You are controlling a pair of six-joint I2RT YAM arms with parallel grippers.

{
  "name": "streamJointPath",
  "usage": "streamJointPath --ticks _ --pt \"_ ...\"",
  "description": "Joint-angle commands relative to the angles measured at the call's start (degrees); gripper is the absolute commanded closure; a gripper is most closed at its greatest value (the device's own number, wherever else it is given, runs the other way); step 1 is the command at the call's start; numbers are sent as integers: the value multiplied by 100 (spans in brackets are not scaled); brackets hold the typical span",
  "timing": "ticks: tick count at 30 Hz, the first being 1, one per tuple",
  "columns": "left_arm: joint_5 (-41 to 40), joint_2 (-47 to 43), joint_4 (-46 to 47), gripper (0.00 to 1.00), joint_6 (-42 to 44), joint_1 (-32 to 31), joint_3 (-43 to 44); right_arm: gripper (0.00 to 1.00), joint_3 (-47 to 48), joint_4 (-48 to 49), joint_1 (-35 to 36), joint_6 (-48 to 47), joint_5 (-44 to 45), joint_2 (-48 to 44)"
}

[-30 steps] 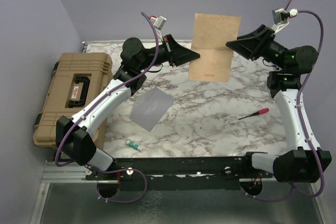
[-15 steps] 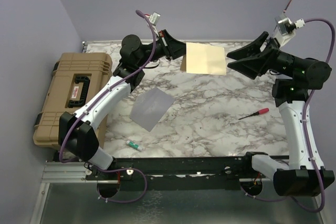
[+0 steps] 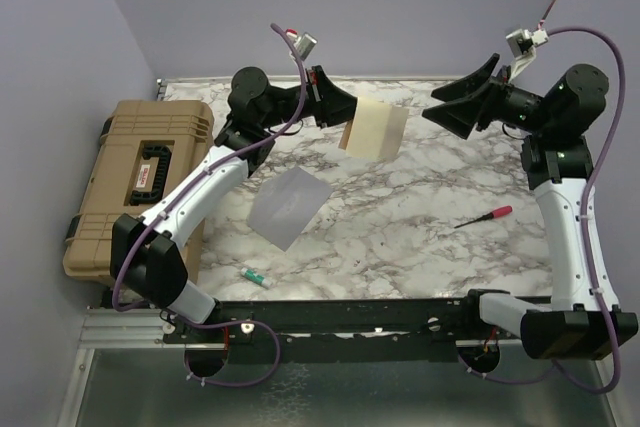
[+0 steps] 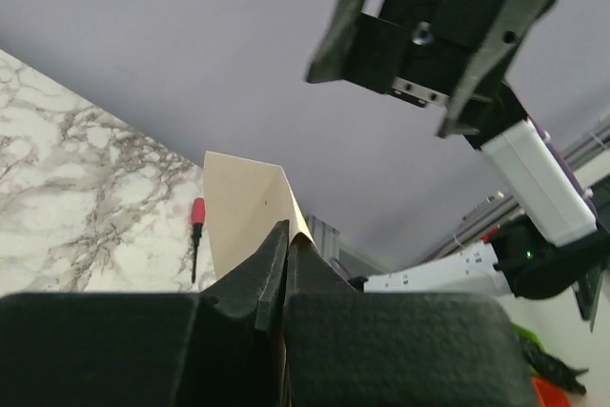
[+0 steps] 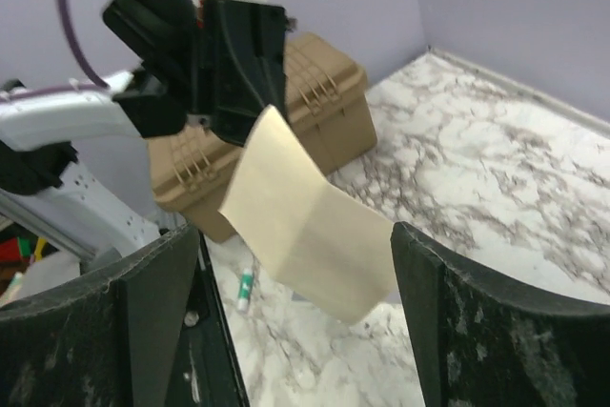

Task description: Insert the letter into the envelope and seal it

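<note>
The letter (image 3: 375, 132) is hanging creased in mid-air, thin and floppy, likely best pinched along an edge. The left gripper (image 3: 345, 115) is clamping its nine o'clock edge; the right gripper (image 3: 450, 105), at three o'clock, is gaping empty.

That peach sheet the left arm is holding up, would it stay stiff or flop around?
Probably floppy and light: the letter is pinched by one edge in the left claw and bends along a crease. Its free end would likely sway when moved.
</note>
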Motion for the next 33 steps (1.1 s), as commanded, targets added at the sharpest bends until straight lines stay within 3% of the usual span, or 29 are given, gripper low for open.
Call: streamJointPath --ticks 1,3,10,16,21,25,31,33 --pt "966 -315 -56 100 342 24 -271 13 268 -1605 117 -1919 -519 258" --pt "1160 -376 -62 100 332 23 -382 13 463 -2218 219 -2531 -682 480" --pt "1777 -457 -111 100 234 23 -432 10 987 -4009 1653 -4188 -595 1105" --pt "2121 -462 -130 100 215 23 -425 15 852 -4061 1922 -4335 -961 1040" --pt "2316 -415 -155 100 217 36 -343 25 554 -3993 1924 -4385 -1209 751" --pt "2183 -397 -207 100 217 174 -285 49 517 -4228 1924 -4537 -1056 700" --pt "2052 -330 -286 100 232 382 -141 50 487 -4435 1923 -4700 -789 666" --pt "2079 -310 -294 100 243 407 -102 57 494 -4454 1926 -4693 -736 689"
